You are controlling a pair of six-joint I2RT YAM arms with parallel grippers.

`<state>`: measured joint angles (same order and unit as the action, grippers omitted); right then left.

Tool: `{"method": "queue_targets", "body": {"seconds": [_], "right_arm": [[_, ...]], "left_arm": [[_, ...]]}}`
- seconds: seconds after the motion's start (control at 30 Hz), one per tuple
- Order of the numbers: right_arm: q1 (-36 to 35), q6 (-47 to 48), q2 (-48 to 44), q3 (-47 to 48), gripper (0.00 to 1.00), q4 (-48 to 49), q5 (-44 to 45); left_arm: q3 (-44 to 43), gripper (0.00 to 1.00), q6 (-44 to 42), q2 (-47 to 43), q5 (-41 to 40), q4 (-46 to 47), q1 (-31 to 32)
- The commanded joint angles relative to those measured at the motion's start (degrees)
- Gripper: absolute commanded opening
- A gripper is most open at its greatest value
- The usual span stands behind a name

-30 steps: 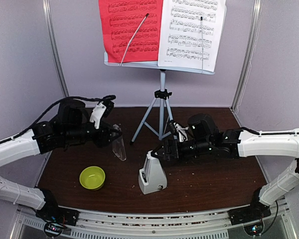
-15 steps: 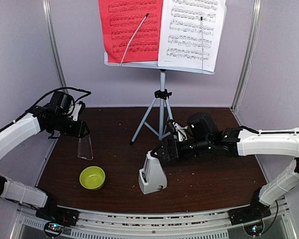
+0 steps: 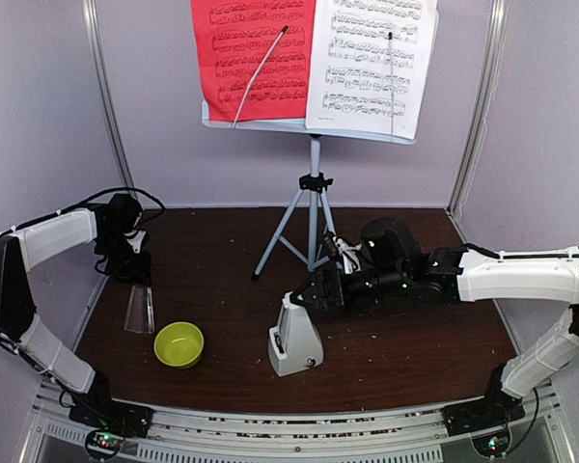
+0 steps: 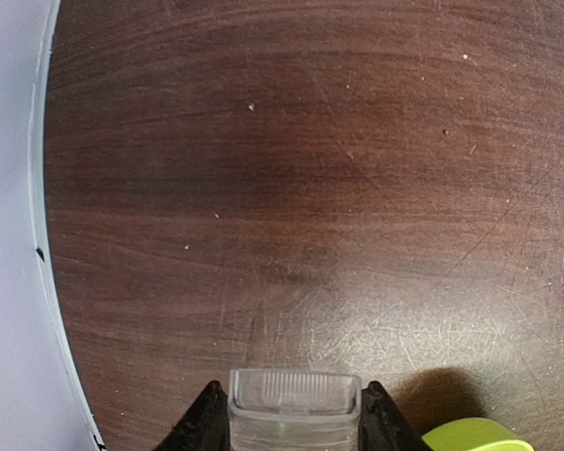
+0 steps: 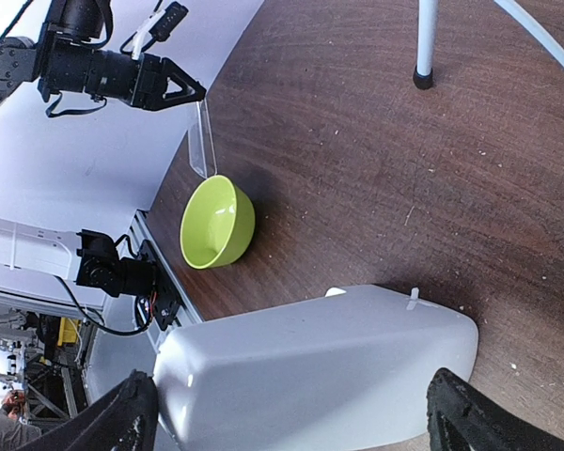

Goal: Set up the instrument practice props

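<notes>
- Since a second ago the left arm has swung from the middle of the table [image 3: 415, 338] out to its left edge, carrying the clear cover [image 3: 139, 311] with it; the right arm has hardly moved.
- The left gripper [image 3: 135, 282] points downward and is clamped on the top end of the cover. The cover hangs below it, just beside the lime-green bowl [image 3: 179, 344], on the bowl's left. Whether its lower end touches the wood, I cannot tell.
- The right gripper [image 3: 304, 292] has its jaws spread wide, one on each side of the top of the metronome [image 3: 294, 342]. Whether they press on it, I cannot say.
- The metronome is a small white pyramid. It stands upright near the front of the table, before the tripod of the music stand [image 3: 314, 207].
- The cover is see-through and becomes wider toward its lower end.
- On the stand lean the red sheet [image 3: 251, 53] and the white sheet [image 3: 372, 63], side by side, red on the left, both printed with notes.
- Only the left wrist view shows the ribbed edge of the cover squeezed between the two black fingers.
- Only the right wrist view shows the white side of the metronome filling the space between the open jaws, with the bowl and the hanging cover far behind.
- The two sheets appear only in the top view.
</notes>
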<state>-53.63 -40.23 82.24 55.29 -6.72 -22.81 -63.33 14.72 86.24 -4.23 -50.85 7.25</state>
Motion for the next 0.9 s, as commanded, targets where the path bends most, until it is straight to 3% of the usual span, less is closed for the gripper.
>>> {"method": "queue_targets", "body": {"seconds": [0.0, 0.27, 0.5, 0.63, 0.87], "right_arm": [[0.16, 2.08, 3.05, -1.40, 1.00, -8.95, 2.42], [0.10, 2.43, 3.10, 0.78, 1.00, -9.54, 2.23], [0.19, 3.25, 2.12, 4.28, 1.00, -11.45, 2.83], [0.14, 3.83, 0.47, 7.09, 1.00, -13.16, 3.66], [0.17, 4.78, -2.26, 9.19, 1.00, -15.13, 4.66]], "left_arm": [[0.74, 0.44, 0.65, 2.27, 1.53, 1.76, -1.19], [0.57, 0.70, 1.63, 4.56, 2.39, 3.65, -1.65], [-1.43, 0.89, 0.04, 1.26, 4.21, 3.15, -1.64], [-2.54, 0.93, -1.28, -2.30, 0.85, 2.51, -1.68], [-1.82, 0.93, -2.61, -7.56, 3.35, 4.23, -0.90]]}}
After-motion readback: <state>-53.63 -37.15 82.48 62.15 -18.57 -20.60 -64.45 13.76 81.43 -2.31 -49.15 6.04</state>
